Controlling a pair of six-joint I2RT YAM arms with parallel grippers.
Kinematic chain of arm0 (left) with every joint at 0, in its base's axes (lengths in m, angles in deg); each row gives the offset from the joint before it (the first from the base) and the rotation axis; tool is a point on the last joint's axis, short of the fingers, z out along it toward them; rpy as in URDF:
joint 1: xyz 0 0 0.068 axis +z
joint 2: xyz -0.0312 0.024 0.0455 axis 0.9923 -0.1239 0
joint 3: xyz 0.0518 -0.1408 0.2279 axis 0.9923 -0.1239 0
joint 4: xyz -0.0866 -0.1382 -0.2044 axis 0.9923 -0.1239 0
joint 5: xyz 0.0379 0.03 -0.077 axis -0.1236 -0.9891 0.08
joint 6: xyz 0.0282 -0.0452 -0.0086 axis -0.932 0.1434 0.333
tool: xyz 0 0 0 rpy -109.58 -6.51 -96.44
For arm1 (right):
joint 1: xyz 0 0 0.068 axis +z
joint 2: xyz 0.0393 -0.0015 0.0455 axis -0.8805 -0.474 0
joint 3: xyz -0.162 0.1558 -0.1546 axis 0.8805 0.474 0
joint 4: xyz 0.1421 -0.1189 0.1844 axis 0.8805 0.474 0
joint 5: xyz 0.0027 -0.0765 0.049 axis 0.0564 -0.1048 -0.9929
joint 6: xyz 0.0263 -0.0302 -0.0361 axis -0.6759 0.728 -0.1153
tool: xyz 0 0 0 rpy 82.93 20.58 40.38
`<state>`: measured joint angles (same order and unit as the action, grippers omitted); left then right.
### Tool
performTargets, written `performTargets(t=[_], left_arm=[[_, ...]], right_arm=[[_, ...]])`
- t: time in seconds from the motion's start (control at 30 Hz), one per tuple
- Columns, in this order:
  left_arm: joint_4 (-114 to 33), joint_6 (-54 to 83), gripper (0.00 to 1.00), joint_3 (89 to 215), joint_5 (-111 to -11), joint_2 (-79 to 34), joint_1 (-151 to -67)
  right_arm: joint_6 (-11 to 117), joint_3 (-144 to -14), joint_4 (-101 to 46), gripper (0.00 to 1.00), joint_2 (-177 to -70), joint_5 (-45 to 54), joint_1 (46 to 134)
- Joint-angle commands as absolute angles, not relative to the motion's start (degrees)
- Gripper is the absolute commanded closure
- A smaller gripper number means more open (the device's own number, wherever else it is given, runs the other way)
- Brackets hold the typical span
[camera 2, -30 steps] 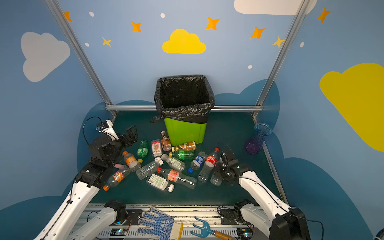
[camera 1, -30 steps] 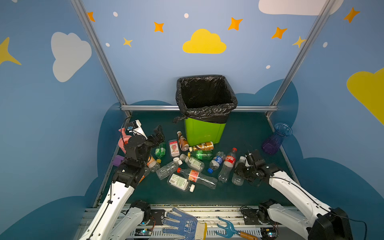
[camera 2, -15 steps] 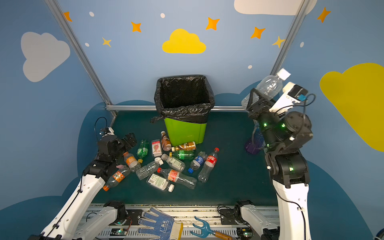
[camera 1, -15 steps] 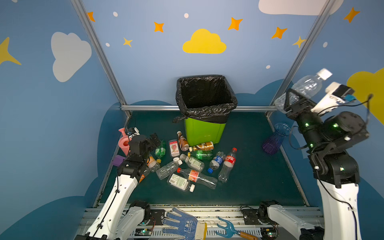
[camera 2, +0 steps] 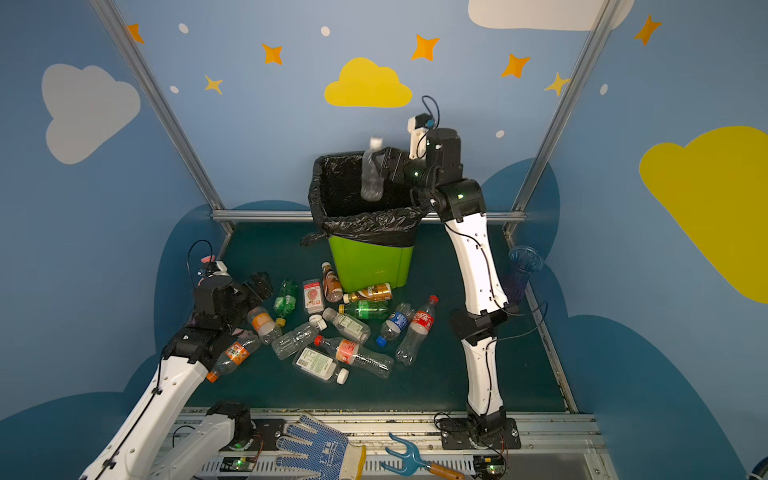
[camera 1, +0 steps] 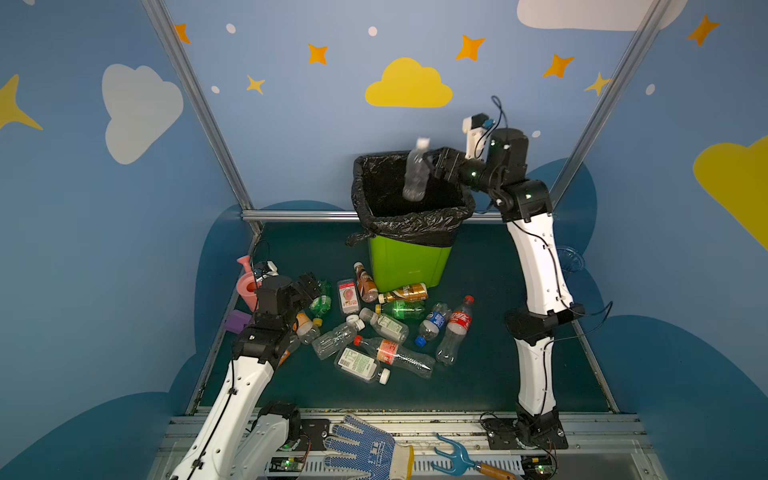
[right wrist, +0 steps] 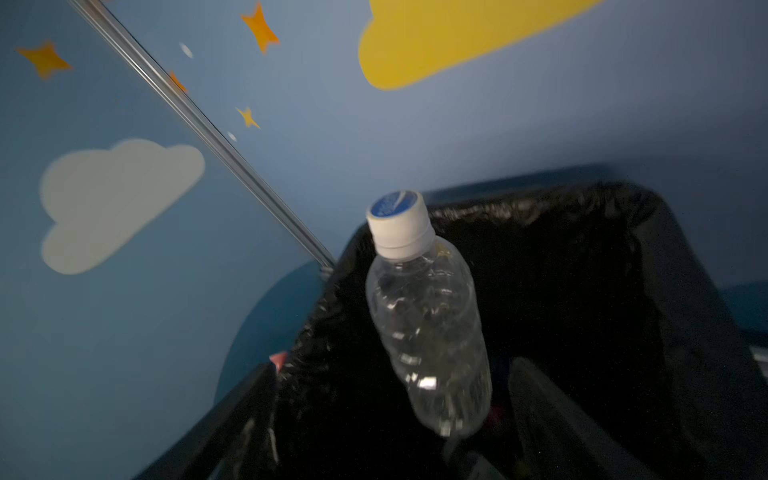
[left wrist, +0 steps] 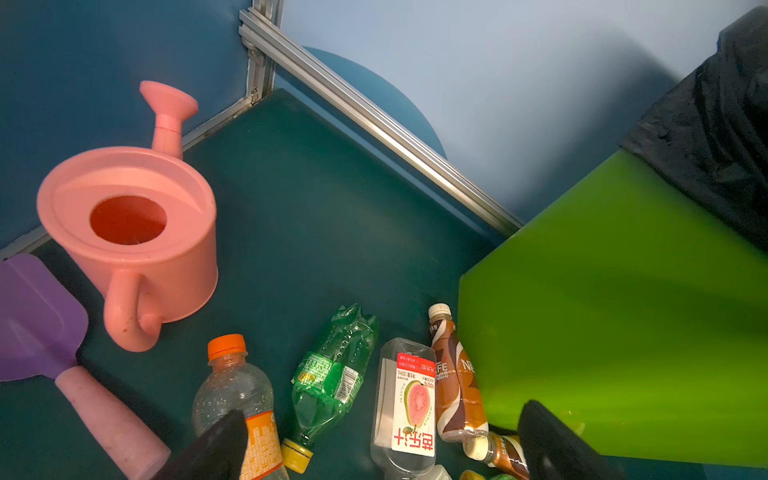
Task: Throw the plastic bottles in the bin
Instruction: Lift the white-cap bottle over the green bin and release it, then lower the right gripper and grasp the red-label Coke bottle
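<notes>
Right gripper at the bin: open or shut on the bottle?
Open. The right gripper has its fingers apart from the clear bottle, cap up over the bin.

Left side of bench [camera 1: 478, 374]: pink watering can [left wrist: 166, 266] upright, spout toward rear corner. Just beside can handle: purple scoop [left wrist: 33, 316], pale pink grip, lying flat. Right edge of bench, by wall: blue-purple ribbed vase [camera 2: 521, 270], standing. Front metal ledge: blue-and-white dotted glove [camera 1: 365, 446], yellowish cuff, lying flat. Same ledge, right of glove and apart from it: blue-tined hand rake [camera 1: 455, 457], wooden handle. Rear of bench: aluminium rail [camera 1: 299, 215]. Back wall: blue, yellow cloud [camera 1: 409, 85], white cloud [camera 1: 139, 110], orange stars.
</notes>
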<state>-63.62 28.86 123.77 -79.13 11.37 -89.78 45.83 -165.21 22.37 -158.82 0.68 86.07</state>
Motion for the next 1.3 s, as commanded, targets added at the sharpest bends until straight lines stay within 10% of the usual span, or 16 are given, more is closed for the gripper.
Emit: performTargets(t=[0.0, 0.13, 0.53, 1.27], left_arm=[[-66.25, 29.25, 0.00, 124.08, -81.26, 13.24, -89.47], [-68.79, 28.81, 0.00, 124.42, -84.02, 14.52, -89.47], [-88.00, 29.72, 0.00, 128.37, -93.99, 6.83, -89.39], [-77.83, 33.67, 0.00, 123.54, -86.06, 8.97, -89.47]], right_arm=[[48.05, -148.59, 15.19, 0.07, -136.46, 4.49, 85.57], [43.67, -108.63, -15.33, 0.06, -116.03, 11.30, 84.97], [32.55, -71.06, -10.72, 0.06, -99.64, 10.81, 73.32], [21.42, -39.90, -5.72, 0.09, -107.31, 2.01, 81.72]])
